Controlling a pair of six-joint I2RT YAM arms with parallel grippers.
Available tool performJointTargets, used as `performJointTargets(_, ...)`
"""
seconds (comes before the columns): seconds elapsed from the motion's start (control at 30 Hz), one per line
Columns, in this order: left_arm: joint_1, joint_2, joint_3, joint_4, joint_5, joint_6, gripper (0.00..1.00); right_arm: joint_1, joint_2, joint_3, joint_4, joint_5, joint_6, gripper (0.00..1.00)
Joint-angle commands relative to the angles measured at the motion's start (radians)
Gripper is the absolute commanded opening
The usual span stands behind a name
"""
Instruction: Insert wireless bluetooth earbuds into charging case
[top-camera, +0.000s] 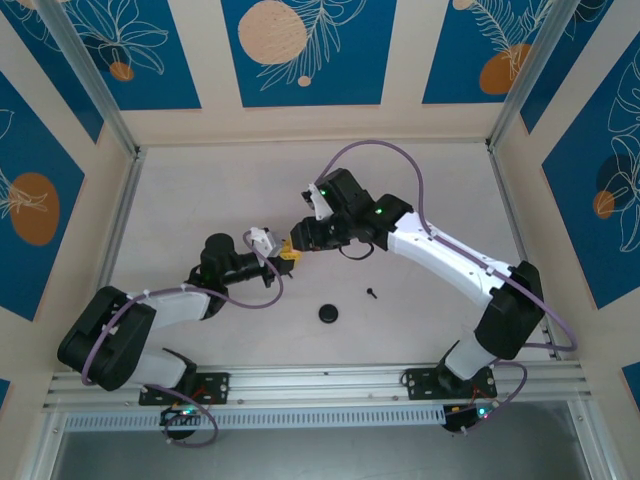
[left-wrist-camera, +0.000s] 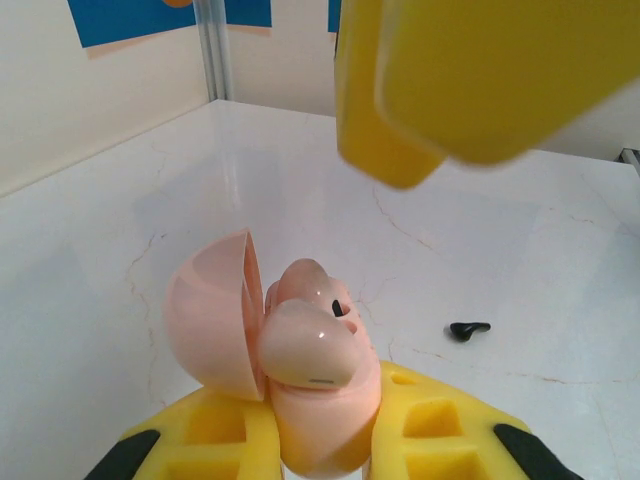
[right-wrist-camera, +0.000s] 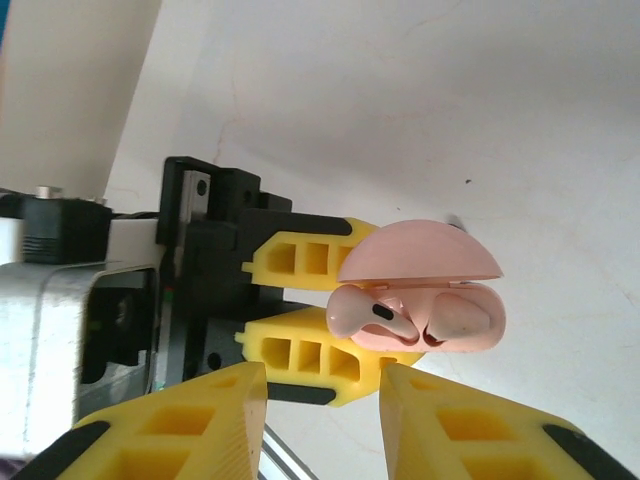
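Left gripper (left-wrist-camera: 322, 435) pinches the charging case (left-wrist-camera: 310, 350) at its base, and the case stands open. Right gripper (right-wrist-camera: 322, 415) hovers just beside it, fingers apart and empty (as far as we see). One earbud (left-wrist-camera: 468, 328) lies on the table (left-wrist-camera: 150, 200). Our worry is that a bump from the right fingers could twist the case in its pinch or knock it shut.

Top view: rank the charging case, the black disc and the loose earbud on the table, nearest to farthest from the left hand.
1. charging case: clamped in the left hand itself, lid open.
2. black disc: toward the near edge, right of the hand.
3. loose earbud: farther right still, past the disc.
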Motion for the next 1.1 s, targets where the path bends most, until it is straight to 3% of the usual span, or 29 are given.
performJointTargets(0.0, -0.006, -0.022, 0.03, 0.014, -0.003, 0.032, 0.06, -0.004, -0.017, -0.012, -0.004, -0.039, 0.014, 0.35)
performJointTargets(0.27, -0.006, -0.018, 0.03, 0.014, 0.0, 0.03, 0.07, -0.002, 0.033, 0.013, -0.011, -0.046, 0.006, 0.4)
performJointTargets(1.07, -0.006, -0.034, 0.039, -0.062, -0.005, 0.085, 0.07, -0.001, 0.114, 0.044, -0.004, -0.068, -0.006, 0.4)
